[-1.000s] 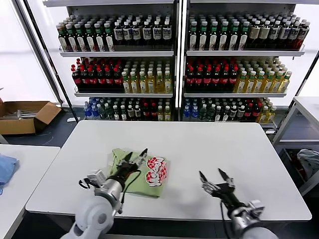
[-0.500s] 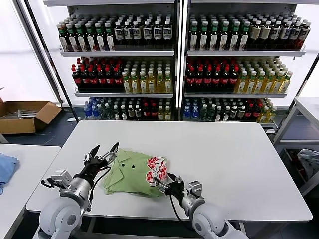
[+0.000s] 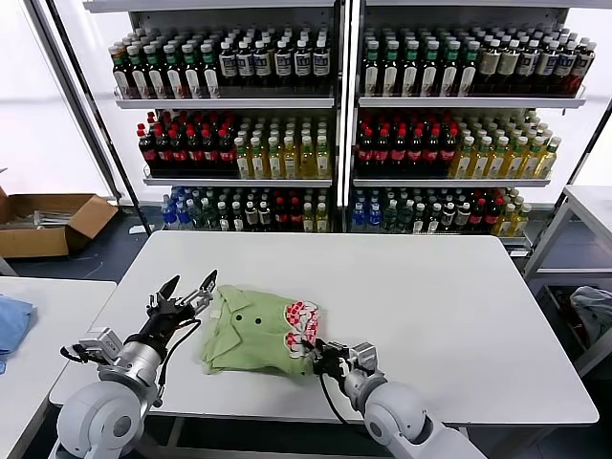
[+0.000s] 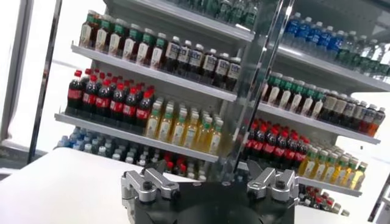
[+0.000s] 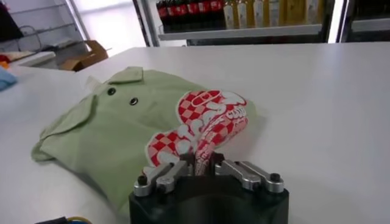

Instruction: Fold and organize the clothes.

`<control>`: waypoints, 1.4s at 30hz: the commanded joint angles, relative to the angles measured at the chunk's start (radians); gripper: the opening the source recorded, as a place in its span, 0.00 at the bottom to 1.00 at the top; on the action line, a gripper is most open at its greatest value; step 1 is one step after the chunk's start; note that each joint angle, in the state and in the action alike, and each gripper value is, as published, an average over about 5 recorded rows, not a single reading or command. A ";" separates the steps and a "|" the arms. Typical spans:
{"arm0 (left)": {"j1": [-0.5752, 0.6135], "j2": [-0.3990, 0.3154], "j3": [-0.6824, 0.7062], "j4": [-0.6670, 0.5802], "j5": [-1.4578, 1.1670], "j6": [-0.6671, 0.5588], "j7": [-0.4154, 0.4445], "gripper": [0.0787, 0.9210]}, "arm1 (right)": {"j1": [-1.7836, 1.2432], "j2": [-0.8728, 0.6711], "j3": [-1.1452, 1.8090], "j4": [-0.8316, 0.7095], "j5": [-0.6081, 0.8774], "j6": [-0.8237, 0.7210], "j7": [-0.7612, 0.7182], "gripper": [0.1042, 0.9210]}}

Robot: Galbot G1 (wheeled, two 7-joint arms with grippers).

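Observation:
The light green shirt (image 3: 251, 330) lies folded flat on the white table (image 3: 421, 287), left of the middle, with its collar and dark buttons showing. Its red-and-white graphic (image 3: 300, 325) is at its right edge. My right gripper (image 3: 316, 357) is at the shirt's front right corner, closing on a fold of the printed cloth. In the right wrist view the shirt (image 5: 116, 125) spreads out ahead and the graphic's fold (image 5: 196, 139) runs in between the right gripper's (image 5: 199, 161) jaws. My left gripper (image 3: 185, 291) is open, raised just left of the collar, and touches nothing.
Shelves of bottles (image 3: 287, 143) stand behind the table. A second table at the left carries a blue cloth (image 3: 11, 323). A cardboard box (image 3: 48, 222) lies on the floor at far left. A grey-blue cloth (image 3: 593, 308) lies in a rack at far right.
My left gripper has drawn off the shirt to the left, still open. My right gripper has come in from the right and is closing on the printed edge. The shirt has spread leftwards.

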 commanded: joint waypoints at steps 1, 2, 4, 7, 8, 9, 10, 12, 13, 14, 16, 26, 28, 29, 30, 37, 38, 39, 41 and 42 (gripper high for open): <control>-0.001 0.007 -0.016 0.006 0.001 -0.001 0.011 0.88 | -0.137 -0.240 0.217 0.118 -0.119 0.067 -0.169 0.09; -0.004 0.007 -0.014 0.008 0.001 -0.001 0.013 0.88 | -0.162 -0.271 0.257 0.121 -0.116 0.079 -0.187 0.06; -0.008 0.005 -0.010 0.012 0.002 0.001 0.016 0.88 | -0.204 -0.325 0.319 0.118 -0.108 0.100 -0.214 0.03; -0.013 -0.002 -0.002 0.017 0.003 0.002 0.019 0.88 | -0.273 -0.393 0.403 0.096 -0.101 0.139 -0.239 0.03; -0.015 -0.005 0.001 0.020 0.004 0.002 0.019 0.88 | -0.297 -0.405 0.427 0.091 -0.100 0.152 -0.242 0.03; -0.017 -0.008 0.004 0.023 0.004 0.002 0.018 0.88 | -0.321 -0.412 0.450 0.088 -0.100 0.167 -0.242 0.03; -0.019 -0.012 0.006 0.026 0.004 0.003 0.018 0.88 | -0.342 -0.405 0.468 0.091 -0.103 0.180 -0.236 0.03; -0.023 -0.020 0.011 0.031 0.005 0.004 0.019 0.88 | -0.381 -0.373 0.501 0.106 -0.107 0.199 -0.214 0.03; -0.024 -0.023 0.013 0.031 0.004 0.005 0.020 0.88 | -0.398 -0.349 0.516 0.122 -0.108 0.206 -0.194 0.03; -0.025 -0.027 0.014 0.032 0.004 0.006 0.021 0.88 | -0.414 -0.321 0.530 0.140 -0.108 0.210 -0.171 0.03; -0.023 -0.031 0.016 0.030 0.004 0.007 0.022 0.88 | -0.437 -0.280 0.546 0.172 -0.108 0.228 -0.135 0.06; -0.019 -0.026 0.020 0.014 0.005 0.014 0.042 0.88 | -0.284 -0.158 0.415 0.171 -0.098 0.306 -0.037 0.40; -0.018 -0.025 0.023 0.013 0.006 0.015 0.042 0.88 | -0.205 -0.103 0.330 0.132 -0.100 0.290 -0.034 0.47; -0.017 -0.024 0.024 0.013 0.007 0.015 0.042 0.88 | -0.166 -0.072 0.286 0.103 -0.101 0.281 -0.030 0.49; -0.015 -0.023 0.025 0.011 0.007 0.015 0.042 0.88 | -0.127 -0.042 0.243 0.073 -0.102 0.274 -0.027 0.52; 0.015 -0.018 0.012 -0.008 0.006 0.015 0.043 0.88 | 0.051 0.130 0.041 -0.159 -0.118 0.244 -0.032 0.79; 0.020 -0.018 0.009 -0.012 0.006 0.015 0.044 0.88 | 0.061 0.139 0.031 -0.180 -0.125 0.237 -0.024 0.82; 0.024 -0.020 0.006 -0.014 0.006 0.015 0.045 0.88 | 0.066 0.142 0.026 -0.194 -0.131 0.225 -0.011 0.84; 0.031 -0.023 0.000 -0.017 0.006 0.015 0.049 0.88 | 0.069 0.138 0.023 -0.211 -0.135 0.192 0.022 0.87; 0.033 -0.024 -0.002 -0.016 0.005 0.015 0.050 0.88 | 0.068 0.131 0.024 -0.211 -0.133 0.172 0.037 0.87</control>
